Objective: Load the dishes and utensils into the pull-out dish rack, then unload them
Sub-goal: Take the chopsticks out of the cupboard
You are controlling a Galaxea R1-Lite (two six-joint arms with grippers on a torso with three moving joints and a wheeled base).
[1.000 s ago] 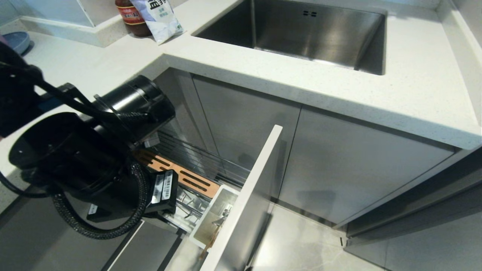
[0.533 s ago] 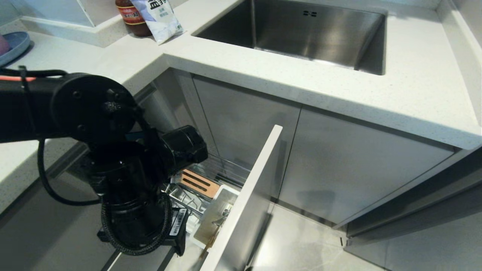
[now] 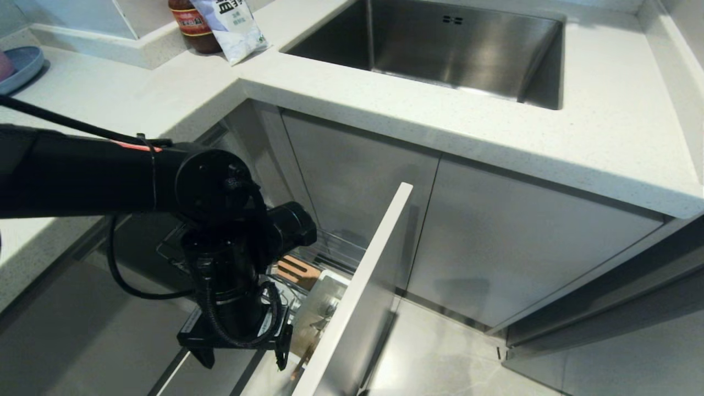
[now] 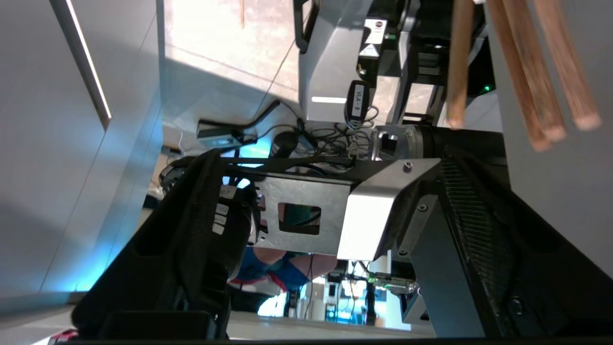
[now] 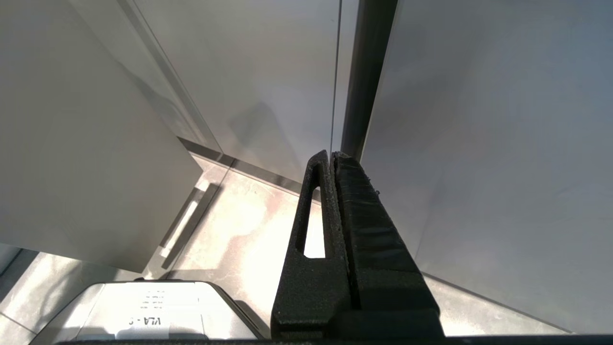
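Low at the left of the head view, the robot's black left arm reaches down beside the open drawer, and its left gripper [image 3: 245, 355] hangs pointing at the floor with its two black fingers spread wide apart and nothing between them. Just to its right sits the pull-out dish rack [image 3: 335, 250], a chrome wire frame with a slotted brown wooden strip [image 3: 297, 270] and a white rectangular cutlery box [image 3: 319, 313], closed off by the tall flat white front panel [image 3: 360, 297]. Thin light wooden chopsticks [image 4: 522, 72] stand in that box; in the left wrist view their blunt ends show close by the gripper, off to one side of one finger and not between the two, with their long axis running roughly along the fingers' own direction. I judge that any pick from the box turns on this offset: the gripper would have to shift sideways toward the front panel to bracket the sticks. Slim silver cutlery seems to lie in the box too, though it is too dim to be sure. The left gripper is plainly the nearer one. Further right, out of the head view, the right gripper [image 5: 333, 163] is parked with its fingers pressed together, pointing at grey cabinet fronts and the pale tiled floor, well apart from the rack.
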